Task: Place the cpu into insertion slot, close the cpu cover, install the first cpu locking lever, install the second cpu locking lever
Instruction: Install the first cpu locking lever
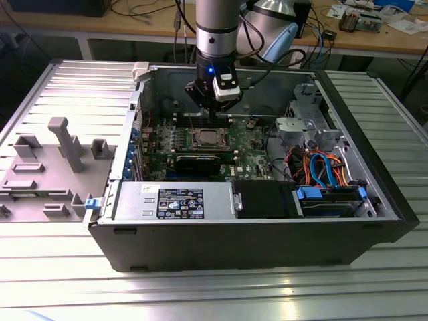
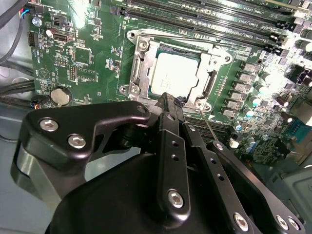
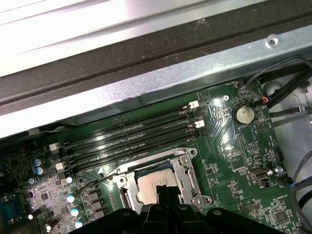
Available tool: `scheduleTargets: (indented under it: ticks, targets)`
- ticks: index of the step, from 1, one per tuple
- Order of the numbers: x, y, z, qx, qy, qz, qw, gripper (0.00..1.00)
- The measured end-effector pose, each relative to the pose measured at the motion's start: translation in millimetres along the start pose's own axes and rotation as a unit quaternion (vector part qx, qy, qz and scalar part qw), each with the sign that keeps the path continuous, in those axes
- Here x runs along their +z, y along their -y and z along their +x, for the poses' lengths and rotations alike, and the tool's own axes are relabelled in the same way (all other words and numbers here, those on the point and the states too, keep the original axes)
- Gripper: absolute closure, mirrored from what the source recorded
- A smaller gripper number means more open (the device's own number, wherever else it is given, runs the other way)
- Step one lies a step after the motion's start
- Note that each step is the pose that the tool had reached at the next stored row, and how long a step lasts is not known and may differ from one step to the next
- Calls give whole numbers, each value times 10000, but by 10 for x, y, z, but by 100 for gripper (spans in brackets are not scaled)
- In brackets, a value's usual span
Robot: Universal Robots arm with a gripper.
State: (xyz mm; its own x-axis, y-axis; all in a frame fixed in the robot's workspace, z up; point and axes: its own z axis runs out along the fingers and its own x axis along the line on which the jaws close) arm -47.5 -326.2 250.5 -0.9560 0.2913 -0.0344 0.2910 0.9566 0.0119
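Already seated, the cpu point(image 2: 177, 73) lies in the insertion slot point(image 2: 141, 46) just beyond the gripper's point(image 2: 167, 100) tip, the cpu cover point(image 2: 208, 66) framing it. The gripper's fingers point(image 2: 170, 146) look pressed together, holding nothing. Probably light, stiff and delicate underneath, the chip is best taken by its edges; a thin springy lever point(image 2: 210, 127) runs beside the tip.

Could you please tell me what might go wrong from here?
The black end effector sits at the corner of the silver square-frame cpu cover, beside a thin wire locking lever. It might slip past the lever and scrape the green motherboard, or leave the cover unlatched over the silver-grey square cpu.
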Motion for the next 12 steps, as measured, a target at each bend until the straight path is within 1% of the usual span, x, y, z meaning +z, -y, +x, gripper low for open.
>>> scheduleTargets:
  ticks: [6,9,11,12]
  targets:
    - [0,0,0,-22,0,-1,10000,89]
    - [0,0,0,-280,-4,-11,9996,89]
    - [0,0,0,-469,-6,-17,9989,89]
    - [0,0,0,-570,-7,-21,9984,89]
